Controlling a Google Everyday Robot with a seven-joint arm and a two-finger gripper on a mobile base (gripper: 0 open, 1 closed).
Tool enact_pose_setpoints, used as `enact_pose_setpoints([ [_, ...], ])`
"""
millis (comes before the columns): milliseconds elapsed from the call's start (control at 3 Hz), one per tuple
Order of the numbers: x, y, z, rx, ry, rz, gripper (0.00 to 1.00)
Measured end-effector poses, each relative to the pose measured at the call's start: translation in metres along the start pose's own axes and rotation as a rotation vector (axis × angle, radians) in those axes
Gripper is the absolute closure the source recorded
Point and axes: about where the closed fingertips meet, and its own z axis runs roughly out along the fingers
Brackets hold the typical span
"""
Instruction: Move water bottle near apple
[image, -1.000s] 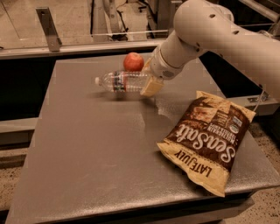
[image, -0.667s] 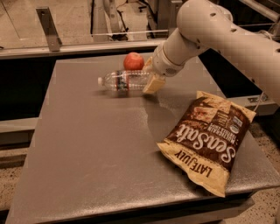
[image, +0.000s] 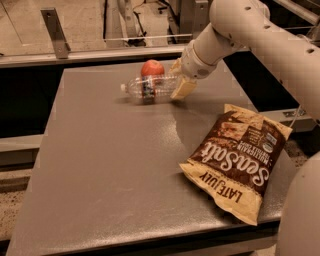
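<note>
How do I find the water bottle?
Look at the far end of the grey table, where the robot's hand reaches down. The water bottle lies on its side there, its bottom end against the hand, just in front of the red apple. It's the only clear thing, with a white cap.

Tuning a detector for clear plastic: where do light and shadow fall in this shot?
Camera view: warm, dim light; the bottle lies over a soft shadow on the table; a pale sheen streaks the table in front of the pincer, which sits at the bottle's base, beside the apple; the chip bag glints faintly.
</note>
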Motion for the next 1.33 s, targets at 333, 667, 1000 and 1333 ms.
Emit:
enact_pose_setpoints([
  [333,0.007,-0.009,-0.001,-0.001,0.003,-0.008,0.35],
  [667,0.009,-0.015,0.0,-0.003,0.002,-0.014,0.13],
  [1000,0.01,-0.021,0.001,-0.004,0.0,-0.024,0.0],
  [1333,0.009,-0.027,-0.004,0.007,-0.005,-0.03,0.0],
])
